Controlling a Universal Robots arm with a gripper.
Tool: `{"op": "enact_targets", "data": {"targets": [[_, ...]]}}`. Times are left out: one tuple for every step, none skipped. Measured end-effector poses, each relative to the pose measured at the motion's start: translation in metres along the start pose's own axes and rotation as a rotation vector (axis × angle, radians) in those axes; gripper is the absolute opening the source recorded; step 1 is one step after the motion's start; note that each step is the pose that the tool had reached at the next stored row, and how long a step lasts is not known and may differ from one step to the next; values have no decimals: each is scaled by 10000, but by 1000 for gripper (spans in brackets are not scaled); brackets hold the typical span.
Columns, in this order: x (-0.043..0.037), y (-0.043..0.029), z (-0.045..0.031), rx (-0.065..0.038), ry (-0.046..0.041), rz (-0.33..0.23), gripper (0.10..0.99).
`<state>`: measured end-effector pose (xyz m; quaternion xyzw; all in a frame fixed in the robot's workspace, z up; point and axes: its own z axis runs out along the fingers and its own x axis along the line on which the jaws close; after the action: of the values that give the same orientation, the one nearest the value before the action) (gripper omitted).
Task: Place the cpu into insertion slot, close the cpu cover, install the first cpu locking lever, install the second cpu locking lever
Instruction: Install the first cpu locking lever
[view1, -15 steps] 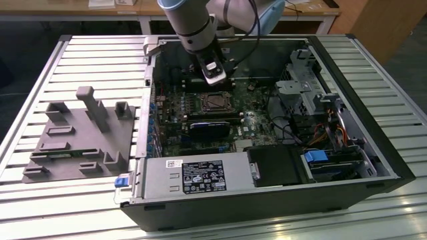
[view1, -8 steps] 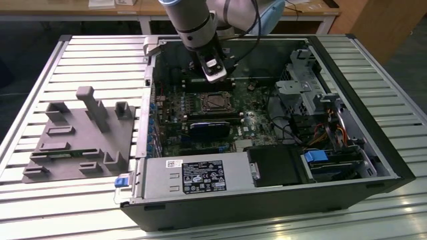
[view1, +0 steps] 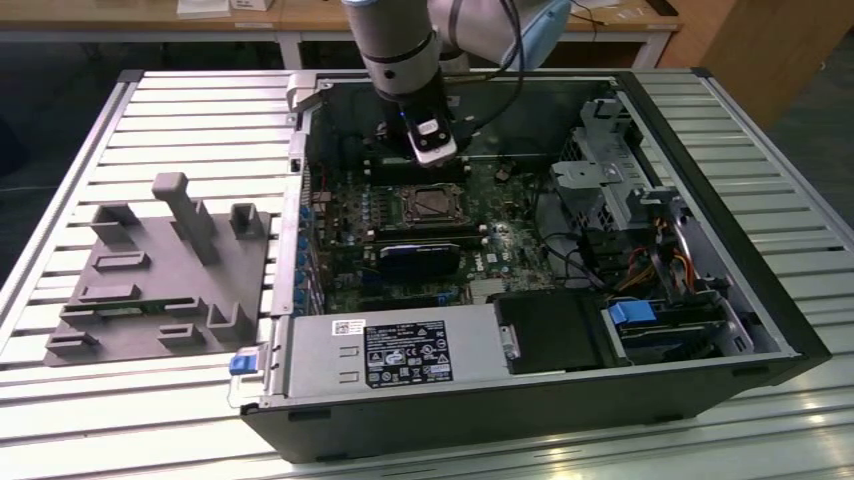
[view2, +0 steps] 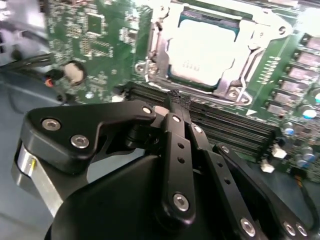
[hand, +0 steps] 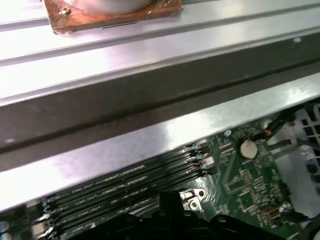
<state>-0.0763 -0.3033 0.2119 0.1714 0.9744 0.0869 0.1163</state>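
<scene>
The cpu (view2: 202, 50) lies flat in the insertion slot (view1: 430, 205), its pale silver top showing. The cpu cover (view2: 239, 82) is a silvery frame lying down around the chip. A thin metal lever (view2: 254, 59) runs along one side of the frame; I cannot tell whether it is latched. My gripper (view2: 175, 102) hangs over the long black memory slots (view2: 235, 125) just beside the socket, its black fingers (view2: 172, 130) pressed together with nothing between them. In the exterior view the gripper (view1: 437, 158) hovers inside the open case, just behind the socket.
The open computer case (view1: 534, 400) lies on a slatted metal table (view1: 160, 110). A grey moulded fixture (view1: 160, 270) sits at the exterior view's left. Drive cages and cables (view1: 641, 230) crowd the exterior view's right. The case wall (hand: 150, 135) rises close beside the memory slots (hand: 125, 195).
</scene>
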Motion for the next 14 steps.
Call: {"op": "enact_targets", "data": {"targets": [[-14, 5, 4, 89, 145, 12, 102], [-30, 10, 8, 185, 300, 27, 102], [-43, 14, 12, 268, 432, 38, 102], [-55, 19, 16, 353, 562, 49, 102], [-68, 23, 19, 437, 689, 60, 102], [-81, 28, 24, 519, 810, 70, 102], [-94, 32, 27, 602, 923, 78, 102], [-107, 36, 31, 682, 1031, 86, 102], [-120, 41, 35, 773, 1142, 94, 102], [-133, 46, 39, 854, 1237, 99, 102], [-147, 50, 42, 938, 1326, 102, 102], [-160, 54, 46, 1016, 1388, 103, 102], [-206, 68, 61, 1282, 1426, 103, 102], [-216, 66, 63, 1322, 1412, 106, 102]]}}
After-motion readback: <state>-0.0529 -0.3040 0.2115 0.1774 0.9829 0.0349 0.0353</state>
